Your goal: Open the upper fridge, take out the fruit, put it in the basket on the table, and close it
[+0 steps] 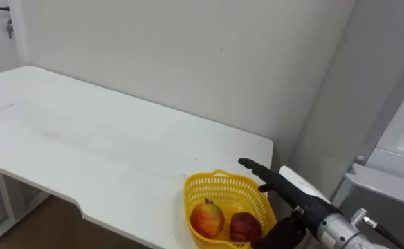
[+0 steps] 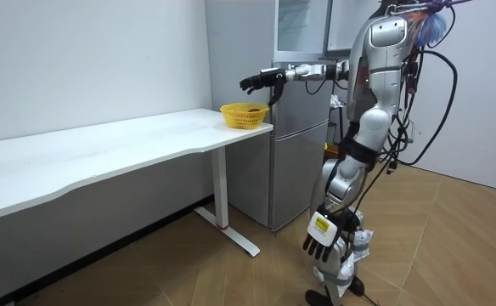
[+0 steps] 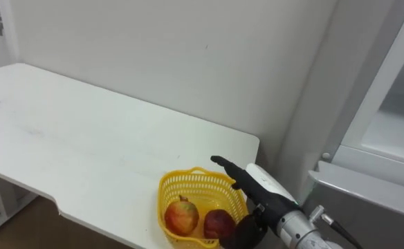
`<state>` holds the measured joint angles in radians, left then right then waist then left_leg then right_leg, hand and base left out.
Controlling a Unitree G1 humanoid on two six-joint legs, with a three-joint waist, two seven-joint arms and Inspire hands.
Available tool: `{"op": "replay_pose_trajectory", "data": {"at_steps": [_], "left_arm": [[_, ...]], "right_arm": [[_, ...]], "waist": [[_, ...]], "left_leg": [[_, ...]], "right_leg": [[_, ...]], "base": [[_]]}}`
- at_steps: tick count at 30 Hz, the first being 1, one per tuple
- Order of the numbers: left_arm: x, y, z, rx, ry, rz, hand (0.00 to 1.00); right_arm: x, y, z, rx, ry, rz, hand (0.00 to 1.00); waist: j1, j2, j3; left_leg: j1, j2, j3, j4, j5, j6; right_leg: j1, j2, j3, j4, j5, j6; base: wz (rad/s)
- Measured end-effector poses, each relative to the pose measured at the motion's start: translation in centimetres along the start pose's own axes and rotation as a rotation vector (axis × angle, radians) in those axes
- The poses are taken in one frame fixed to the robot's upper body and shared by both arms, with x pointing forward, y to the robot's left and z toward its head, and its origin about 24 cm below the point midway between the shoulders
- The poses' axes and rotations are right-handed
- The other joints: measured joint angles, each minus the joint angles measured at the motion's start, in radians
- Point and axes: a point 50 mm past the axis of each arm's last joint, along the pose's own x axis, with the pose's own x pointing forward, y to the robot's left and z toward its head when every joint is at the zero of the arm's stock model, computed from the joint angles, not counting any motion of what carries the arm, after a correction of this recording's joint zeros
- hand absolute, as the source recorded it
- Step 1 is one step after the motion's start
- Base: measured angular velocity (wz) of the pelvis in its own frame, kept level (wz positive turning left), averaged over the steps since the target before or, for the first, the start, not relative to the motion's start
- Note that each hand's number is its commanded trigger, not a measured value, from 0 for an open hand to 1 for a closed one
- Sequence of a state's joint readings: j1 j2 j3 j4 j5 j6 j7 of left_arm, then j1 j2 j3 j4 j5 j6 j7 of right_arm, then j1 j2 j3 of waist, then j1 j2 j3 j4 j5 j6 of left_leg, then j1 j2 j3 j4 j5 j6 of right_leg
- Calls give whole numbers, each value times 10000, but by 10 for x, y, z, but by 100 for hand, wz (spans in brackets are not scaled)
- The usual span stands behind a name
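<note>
Right hand (image 1: pixel 279 181) enters from the lower right of the eye views, fingers straight and spread, holding nothing. The room view shows it level above the yellow basket (image 1: pixel 216 176) and apart from it, not touching the rim. The basket stands at the far corner of the bench (image 1: pixel 84 131), lower centre of the eye views, just beside the fridge (image 2: pixel 299 144). It holds two fruits side by side: a red-and-yellow apple (image 1: pixel 207 218) and a darker red fruit (image 1: pixel 244 226), with a small gap between them. Left hand (image 2: pixel 323 238) hangs low at the robot's side, bottom centre of the room view, fingers relaxed and empty. The robot stands upright at the bench end, close in front of the fridge. The upper fridge compartment (image 3: pixel 396 111), at the right edge of the eye views, appears to stand open; its contents cannot be made out. Judged step: delivery to the basket, with the fruit already lying inside and the hand free above it. The next move would call for drawing the arm back clear of the basket rim without tipping the light basket, then turning to the upper compartment if more is to be fetched. Apart from the basket, the white bench top carries nothing. Behind it is a plain pale wall (image 1: pixel 188 48); the floor (image 2: pixel 452 246) is wood-patterned.
</note>
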<state>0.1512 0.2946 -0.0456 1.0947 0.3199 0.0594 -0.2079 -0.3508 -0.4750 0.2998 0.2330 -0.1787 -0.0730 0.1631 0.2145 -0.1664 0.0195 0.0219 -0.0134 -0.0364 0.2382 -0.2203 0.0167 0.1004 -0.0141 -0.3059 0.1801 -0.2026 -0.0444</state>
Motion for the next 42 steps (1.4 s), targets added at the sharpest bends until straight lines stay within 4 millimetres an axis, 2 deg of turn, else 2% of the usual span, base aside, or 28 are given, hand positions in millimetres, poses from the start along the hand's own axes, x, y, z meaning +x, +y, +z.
{"op": "replay_pose_trajectory", "data": {"at_steps": [17,20,23,25,27,30,31,34,36,40,42], "left_arm": [[0,0,0,-3,10,4,0],[0,0,0,6,15,6,0],[0,-1,-2,58,49,2,0],[-1,-3,-5,55,108,-42,0],[0,-4,-4,41,100,-65,0],[0,-8,-7,0,144,-137,0],[0,-10,-7,-45,151,-141,0],[0,-14,-8,-159,146,-119,0],[1,-17,-8,-189,150,-191,0],[2,-27,-7,-194,60,-410,0],[2,-26,-7,-180,-7,-325,0]], "right_arm": [[0,-1,0,114,-30,-204,0],[0,-2,1,116,-77,-249,0],[0,-6,5,227,-246,-357,0],[0,-9,13,296,-616,-516,0],[-1,-15,21,408,-994,-738,0],[-2,-18,35,739,-1622,-891,0],[-5,-16,41,773,-1890,-908,0],[-17,-4,55,1093,-2645,-850,0],[-24,8,53,1530,-2613,-738,0],[-42,33,35,2394,-1821,-368,0],[-46,37,33,2529,-1706,-323,0]], "waist": [[-9,44,-19],[-16,81,-41],[-104,170,-104],[-187,320,-136],[-262,453,-105],[-430,666,-153],[-465,737,-165],[-599,869,-119],[-691,907,-138],[-819,1147,-182],[-952,1260,-184]], "left_leg": [[2,6,-8,28,0,0],[6,7,10,29,0,0],[17,5,-1,27,0,0],[58,5,14,39,-1,1],[67,8,47,33,-1,2],[72,24,130,27,-2,3],[79,40,208,25,-3,4],[119,64,350,9,-3,5],[182,74,473,10,-5,9],[215,122,812,14,-57,84],[209,155,964,31,-65,92]], "right_leg": [[7,-8,-26,50,2,-2],[7,-9,-21,53,2,-1],[11,-10,-16,57,4,1],[28,-14,31,73,5,3],[29,-15,59,87,5,3],[-19,-12,168,131,6,1],[-75,-8,256,183,6,1],[-138,3,392,244,8,-2],[-147,14,531,247,8,-3],[-209,32,833,244,35,22],[-339,47,1001,262,59,17]], "base": [[0],[0],[0],[-2],[-5],[-9],[-17],[-16],[-18],[-22],[-30]]}}
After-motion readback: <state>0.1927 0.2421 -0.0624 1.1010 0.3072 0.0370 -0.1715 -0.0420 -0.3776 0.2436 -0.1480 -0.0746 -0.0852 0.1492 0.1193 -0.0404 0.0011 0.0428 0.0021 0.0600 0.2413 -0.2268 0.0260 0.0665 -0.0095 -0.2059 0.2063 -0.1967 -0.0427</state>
